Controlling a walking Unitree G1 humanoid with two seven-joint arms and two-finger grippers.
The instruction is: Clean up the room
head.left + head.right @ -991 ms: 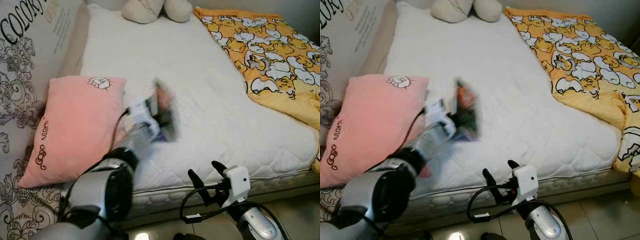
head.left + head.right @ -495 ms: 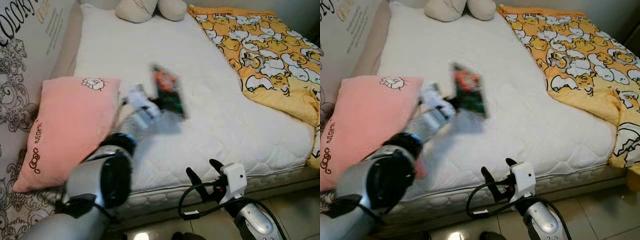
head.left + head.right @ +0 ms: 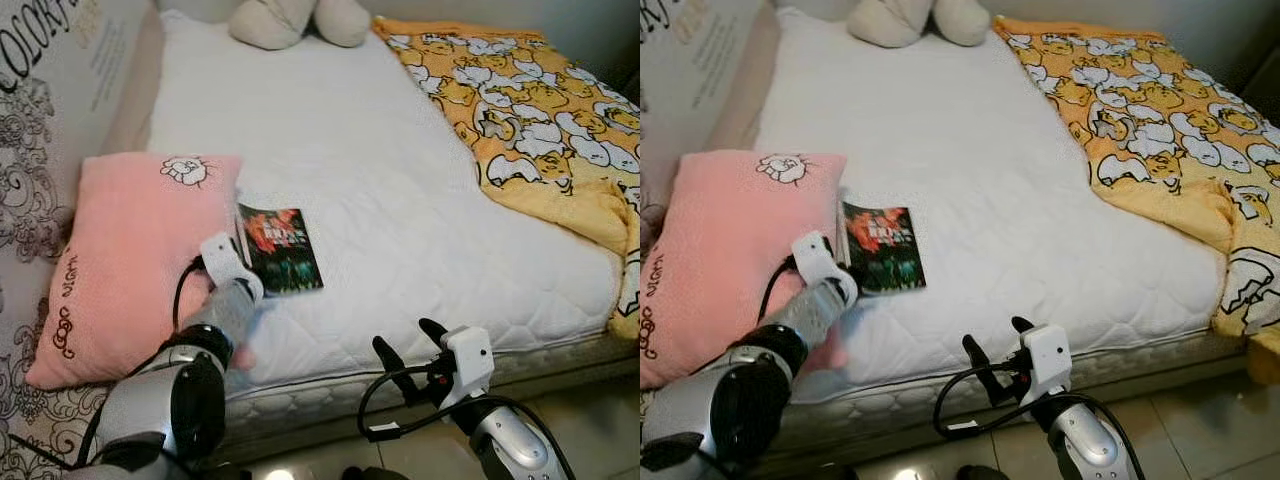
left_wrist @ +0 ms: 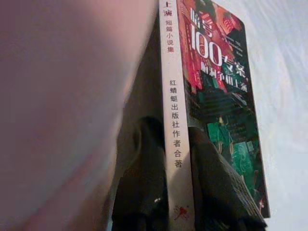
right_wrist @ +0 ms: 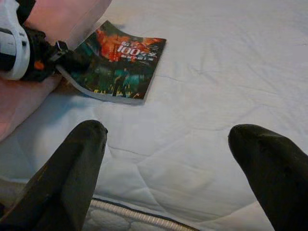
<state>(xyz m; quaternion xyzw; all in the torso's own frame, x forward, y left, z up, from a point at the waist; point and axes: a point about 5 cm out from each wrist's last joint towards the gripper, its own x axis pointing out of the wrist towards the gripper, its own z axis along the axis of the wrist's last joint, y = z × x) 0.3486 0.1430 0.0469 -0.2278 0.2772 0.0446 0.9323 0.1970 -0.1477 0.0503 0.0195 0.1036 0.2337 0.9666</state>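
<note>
A paperback book [image 3: 280, 248] with a dark red and green cover lies flat on the white mattress [image 3: 400, 190], its spine against a pink pillow [image 3: 130, 260]. My left gripper [image 3: 243, 262] reaches over the pillow's corner and is shut on the book's near end. In the left wrist view the two black fingers [image 4: 211, 163] pinch the book [image 4: 211, 96] on either side of its white spine. My right gripper [image 3: 405, 337] hangs open in front of the bed's edge with nothing between its fingers. In the right wrist view it [image 5: 168, 134] faces the book [image 5: 120, 62].
A yellow duck-print blanket [image 3: 530, 110] covers the bed's right side and hangs over the edge. A beige plush toy [image 3: 290, 15] lies at the far end. A patterned printed cloth [image 3: 40, 120] rises along the left. Tiled floor [image 3: 590, 420] shows at the lower right.
My left arm has brought the book down from the air and laid it flat on the mattress beside the pink pillow. The right arm has stayed where it was.
</note>
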